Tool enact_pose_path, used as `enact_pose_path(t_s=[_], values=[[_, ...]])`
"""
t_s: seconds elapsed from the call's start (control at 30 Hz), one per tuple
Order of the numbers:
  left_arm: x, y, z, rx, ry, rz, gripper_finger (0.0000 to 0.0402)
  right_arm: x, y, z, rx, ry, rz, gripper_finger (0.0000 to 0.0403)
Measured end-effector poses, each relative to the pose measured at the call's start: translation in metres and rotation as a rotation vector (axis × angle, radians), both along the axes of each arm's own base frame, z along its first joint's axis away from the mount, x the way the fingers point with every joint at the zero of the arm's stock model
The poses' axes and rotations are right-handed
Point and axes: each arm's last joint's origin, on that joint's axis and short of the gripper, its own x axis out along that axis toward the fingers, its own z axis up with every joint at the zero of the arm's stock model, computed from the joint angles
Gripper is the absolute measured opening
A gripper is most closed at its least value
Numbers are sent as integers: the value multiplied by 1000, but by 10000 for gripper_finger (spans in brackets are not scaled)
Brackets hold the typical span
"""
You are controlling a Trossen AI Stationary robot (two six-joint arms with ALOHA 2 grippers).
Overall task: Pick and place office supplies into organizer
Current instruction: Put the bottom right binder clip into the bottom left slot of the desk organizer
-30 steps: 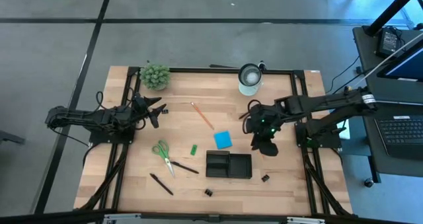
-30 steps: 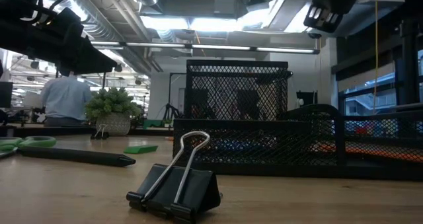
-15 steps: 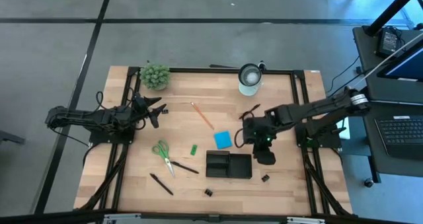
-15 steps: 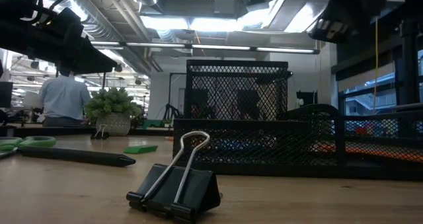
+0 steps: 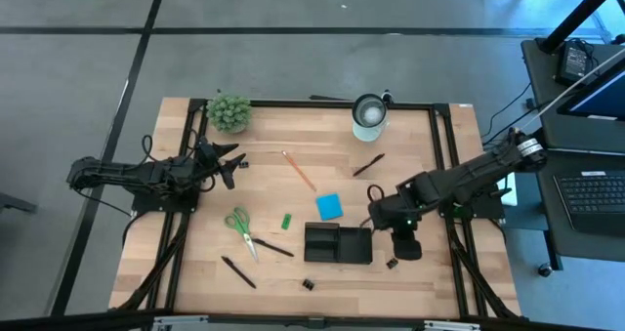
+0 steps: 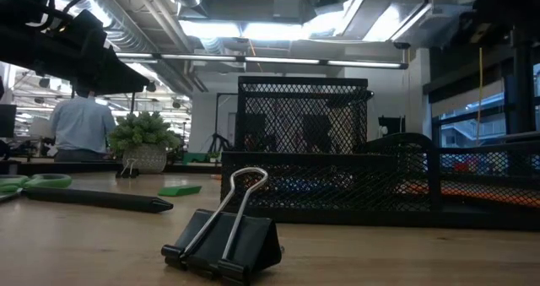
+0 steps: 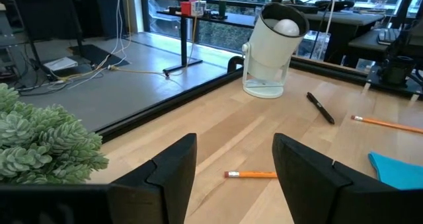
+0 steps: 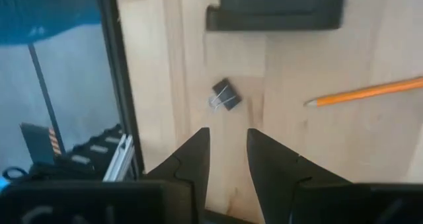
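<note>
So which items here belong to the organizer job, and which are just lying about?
Job: organizer, scissors, blue note pad, green block, pencil, pens, binder clips.
Lying about: plant ball, white lamp.

The right arm (image 5: 459, 180) hides the table's right part beneath it in the high view, and the right gripper (image 5: 403, 245) hangs just to the right of the organizer.

In the right wrist view the organizer (image 8: 277, 6) is cut off by the picture's edge, so its compartments cannot be told there. An orange pencil (image 8: 363, 92) also runs out of that picture.

In the low view the mesh walls of the organizer (image 6: 337, 172) screen whatever lies inside. The scissors (image 6: 29, 182) are cut by the left edge.

1 small black clip (image 5: 309, 285) at the near edge is too small to tell in detail from above.
</note>
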Motion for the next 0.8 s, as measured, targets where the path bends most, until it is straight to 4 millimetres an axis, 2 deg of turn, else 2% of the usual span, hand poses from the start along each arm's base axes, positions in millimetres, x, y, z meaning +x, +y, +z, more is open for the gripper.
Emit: enact_pose_path(t_s=[0.17,0.4,0.53,0.67,0.8], values=[[0,0,0,0,0,0,194,-7,10,-5,-38,17,6,117],[0,0,0,0,0,1,194,-21,23,-20,-186,32,-34,196],[0,0,0,0,-1,2,194,-27,38,-29,-160,8,-42,225],[0,0,0,1,0,3,194,-31,52,-35,-134,-53,-50,233],[0,0,0,1,1,3,194,-40,61,-40,-175,-69,-60,222]])
